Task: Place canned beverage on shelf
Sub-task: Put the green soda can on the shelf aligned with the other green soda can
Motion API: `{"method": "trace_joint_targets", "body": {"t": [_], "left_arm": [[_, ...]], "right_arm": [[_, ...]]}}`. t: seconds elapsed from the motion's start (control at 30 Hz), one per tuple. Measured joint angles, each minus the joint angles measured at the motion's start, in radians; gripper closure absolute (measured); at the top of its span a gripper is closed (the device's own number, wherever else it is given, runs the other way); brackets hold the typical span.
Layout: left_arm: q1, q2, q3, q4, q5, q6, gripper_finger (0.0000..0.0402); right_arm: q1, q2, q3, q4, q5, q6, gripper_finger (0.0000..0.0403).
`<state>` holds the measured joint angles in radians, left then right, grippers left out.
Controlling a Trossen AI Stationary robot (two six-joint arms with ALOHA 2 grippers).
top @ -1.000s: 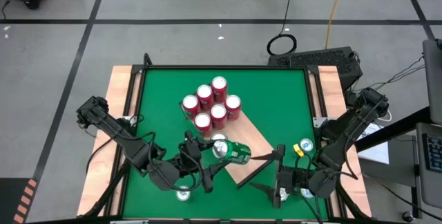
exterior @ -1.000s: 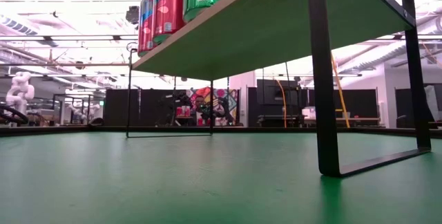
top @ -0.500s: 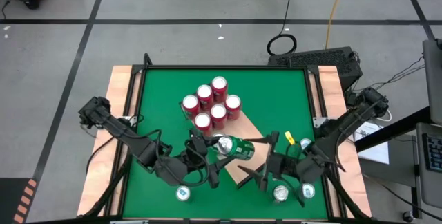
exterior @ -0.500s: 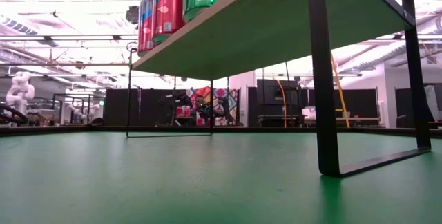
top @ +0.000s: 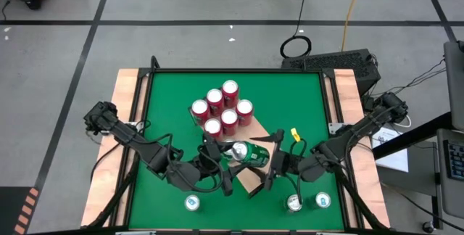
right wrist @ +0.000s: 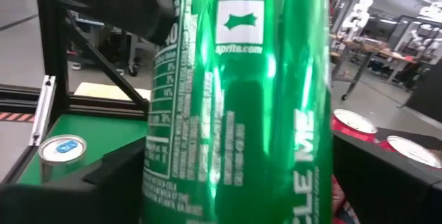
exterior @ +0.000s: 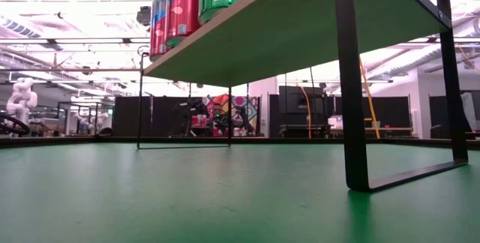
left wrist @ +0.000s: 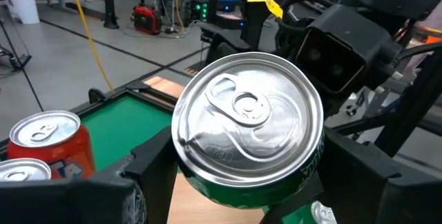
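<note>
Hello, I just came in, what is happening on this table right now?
The robot is stocking a wooden shelf with drink cans. The left gripper holds a green can over the shelf, and the right gripper is closing in on the same can from the other side. Six red cans already stand together on the shelf. Three more cans wait on the green table near the front edge.

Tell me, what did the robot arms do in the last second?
The right gripper moved in a short way to the green can, its fingers now either side of it. The left gripper carried that can a little toward the right and holds it over the shelf. The six red cans stayed put, and so did the three cans on the table.
</note>
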<state>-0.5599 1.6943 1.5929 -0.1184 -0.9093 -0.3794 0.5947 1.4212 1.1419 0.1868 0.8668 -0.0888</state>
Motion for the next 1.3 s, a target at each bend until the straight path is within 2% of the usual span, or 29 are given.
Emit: {"method": "trace_joint_targets", "body": {"t": [0.27,0.33,0.53,0.83,1.3], "left_arm": [[0.005,0.000,0.000,-0.008,0.014,0.004,0.0117],[0.007,0.000,0.000,-0.007,0.024,0.003,0.0116],[0.007,0.000,0.000,-0.002,0.040,0.031,0.0103],[0.008,0.000,0.000,0.071,0.067,0.090,0.0010],[-0.019,-0.006,0.000,0.179,0.076,0.239,0.0006]], "right_arm": [[-0.006,0.000,0.000,-0.034,-0.015,0.021,0.0108],[-0.006,0.000,0.000,-0.034,-0.020,0.024,0.0119],[0.014,-0.001,0.000,-0.039,-0.014,0.024,0.0113],[0.016,-0.002,-0.003,-0.045,-0.044,0.024,0.0113],[0.051,-0.010,-0.002,-0.042,-0.037,0.024,0.0112]]}}
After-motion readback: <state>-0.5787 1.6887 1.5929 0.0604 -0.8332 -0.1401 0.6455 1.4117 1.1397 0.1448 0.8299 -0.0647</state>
